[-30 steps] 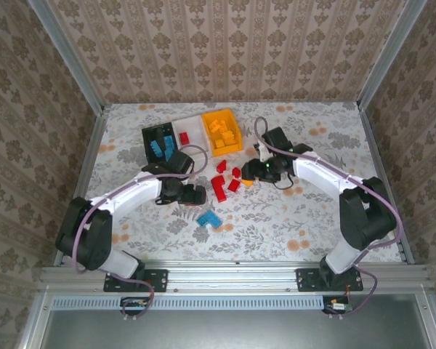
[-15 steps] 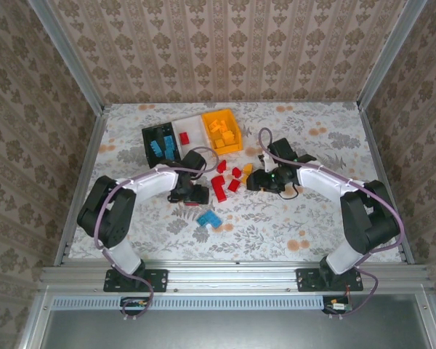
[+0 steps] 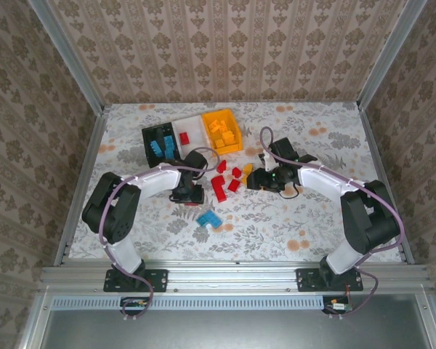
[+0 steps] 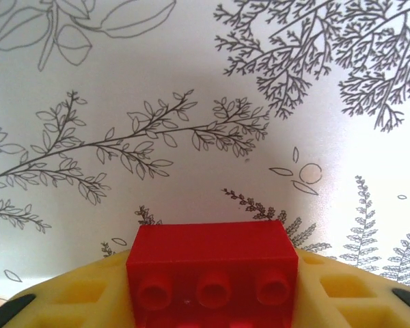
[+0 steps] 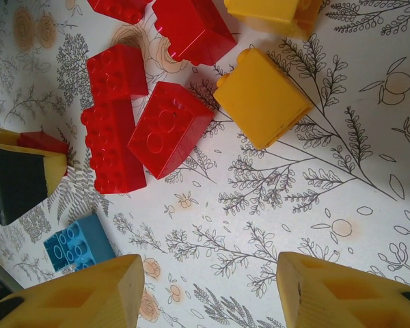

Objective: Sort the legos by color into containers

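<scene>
In the left wrist view my left gripper (image 4: 212, 301) is shut on a red lego (image 4: 210, 263), its yellow fingers (image 4: 75, 297) pressing both ends just above the table. From above, that gripper (image 3: 192, 196) sits left of the loose pile. My right gripper (image 5: 210, 290) is open over bare cloth, nothing between its fingers. Ahead of it lie a yellow lego (image 5: 262, 98) and red legos (image 5: 167, 128), with a blue lego (image 5: 78, 242) to the left. The containers stand in a row at the back: black (image 3: 147, 137), white (image 3: 195, 122), orange-yellow (image 3: 235, 128).
Red legos (image 3: 218, 187) and a yellow one (image 3: 247, 171) are scattered between the two grippers. Blue legos (image 3: 208, 218) lie nearer the front. The black bin holds blue bricks, the white bin a red one, the orange-yellow bin yellow ones. Walls enclose the table.
My left gripper has come down at the pile's edge and closed on the red lego. My right gripper has dropped slightly towards the table and narrowed a little.
</scene>
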{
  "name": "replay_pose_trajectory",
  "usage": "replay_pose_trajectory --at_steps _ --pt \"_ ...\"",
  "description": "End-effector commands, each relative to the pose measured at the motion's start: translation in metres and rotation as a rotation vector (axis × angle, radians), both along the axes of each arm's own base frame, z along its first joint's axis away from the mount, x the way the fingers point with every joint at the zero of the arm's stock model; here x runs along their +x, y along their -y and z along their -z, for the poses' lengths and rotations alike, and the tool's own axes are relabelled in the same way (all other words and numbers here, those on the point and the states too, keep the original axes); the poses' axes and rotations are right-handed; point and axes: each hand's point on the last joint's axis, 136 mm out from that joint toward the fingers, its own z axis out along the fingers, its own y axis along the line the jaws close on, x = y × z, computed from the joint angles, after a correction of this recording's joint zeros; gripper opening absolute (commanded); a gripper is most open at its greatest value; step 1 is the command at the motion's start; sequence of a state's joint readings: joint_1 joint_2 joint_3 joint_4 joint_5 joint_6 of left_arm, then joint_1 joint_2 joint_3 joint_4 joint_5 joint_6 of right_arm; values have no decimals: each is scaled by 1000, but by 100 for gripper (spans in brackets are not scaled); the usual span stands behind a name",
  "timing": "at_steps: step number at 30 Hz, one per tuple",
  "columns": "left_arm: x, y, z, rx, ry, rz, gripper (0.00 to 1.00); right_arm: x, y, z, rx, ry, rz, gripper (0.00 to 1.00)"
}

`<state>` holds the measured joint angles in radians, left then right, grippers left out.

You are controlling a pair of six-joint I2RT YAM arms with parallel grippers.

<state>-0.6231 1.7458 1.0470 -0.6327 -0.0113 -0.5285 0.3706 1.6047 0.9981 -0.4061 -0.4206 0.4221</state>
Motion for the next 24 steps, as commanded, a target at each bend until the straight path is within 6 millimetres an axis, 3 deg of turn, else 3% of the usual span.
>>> replay_pose_trajectory --at_steps 1,6,12,19,24 --pt "0 5 -9 -21 9 5 45 -1 0 -7 20 15 -8 56" --pt "3 7 -36 -67 54 10 45 -1 1 -6 13 13 -5 56" --pt "29 6 -99 -94 163 37 45 -2 1 -6 18 7 0 56" --pt "86 -7 -150 -84 257 55 45 -8 6 -5 2 10 5 56" --pt "134 -11 -163 -78 287 54 46 -14 10 -2 -8 11 10 57"
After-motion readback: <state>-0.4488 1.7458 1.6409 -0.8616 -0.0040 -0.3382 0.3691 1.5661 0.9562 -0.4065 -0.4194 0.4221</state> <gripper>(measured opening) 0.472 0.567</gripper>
